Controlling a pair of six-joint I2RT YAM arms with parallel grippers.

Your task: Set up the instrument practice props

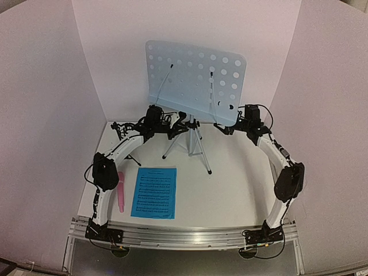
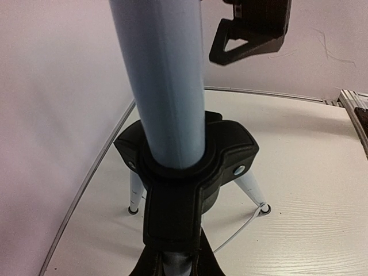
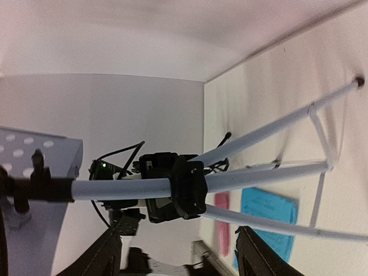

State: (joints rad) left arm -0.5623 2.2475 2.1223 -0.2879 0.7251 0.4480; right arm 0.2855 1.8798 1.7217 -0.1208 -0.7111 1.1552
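Note:
The pale-blue perforated music stand stands upright on its slim tripod at the back centre. My left gripper is shut on the stand just under its black leg hub; its fingers flank the near leg at the bottom of the left wrist view. My right gripper is open and empty, just right of the pole, level with the hub. The bright-blue sheet music lies flat at front left. The pink microphone lies beside it. The small black tripod is partly hidden behind my left arm.
White flat walls close in the table on the left, back and right. The stand's legs spread over the table's middle. An aluminium rail runs along the near edge.

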